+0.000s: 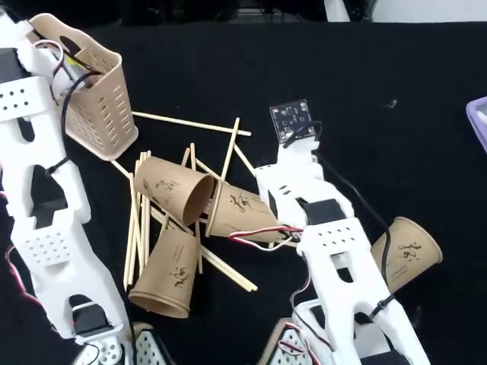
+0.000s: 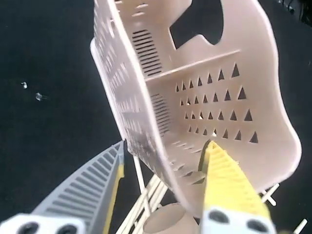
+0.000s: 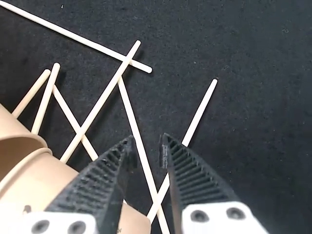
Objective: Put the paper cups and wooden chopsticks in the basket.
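The beige slotted basket (image 1: 103, 106) stands at the table's back left. My left gripper (image 2: 165, 146) is closing on its wall (image 2: 204, 97), grey finger (image 2: 97, 185) outside, yellow finger (image 2: 224, 185) inside. Three brown paper cups (image 1: 173, 186) (image 1: 240, 213) (image 1: 167, 274) lie on their sides in a pile of wooden chopsticks (image 1: 137, 228). A fourth cup (image 1: 407, 251) lies right of the right arm. My right gripper (image 3: 146, 144) is low over the pile (image 1: 262, 182), narrowly open, with one chopstick (image 3: 138, 127) running between its fingertips and a cup (image 3: 29, 165) beside it.
A long chopstick (image 1: 190, 123) lies apart just behind the pile, and another (image 3: 200, 112) lies beside the right gripper. A purple object (image 1: 479, 118) sits at the right edge. Black cloth covers the table, open toward the back right.
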